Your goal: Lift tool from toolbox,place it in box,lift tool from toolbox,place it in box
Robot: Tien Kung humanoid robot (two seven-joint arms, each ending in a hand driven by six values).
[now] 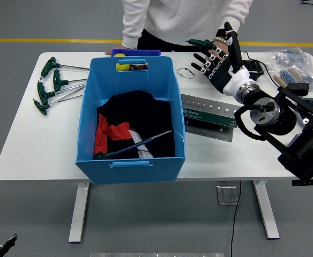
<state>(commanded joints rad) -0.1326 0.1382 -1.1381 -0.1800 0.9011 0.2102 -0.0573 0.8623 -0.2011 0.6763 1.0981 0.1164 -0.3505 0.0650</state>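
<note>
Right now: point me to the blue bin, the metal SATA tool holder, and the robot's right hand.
blue bin (132, 164), head view, near front wall by the handle.
metal SATA tool holder (210, 111), head view, middle of its top face.
right hand (215, 59), head view, middle of the hand.
</note>
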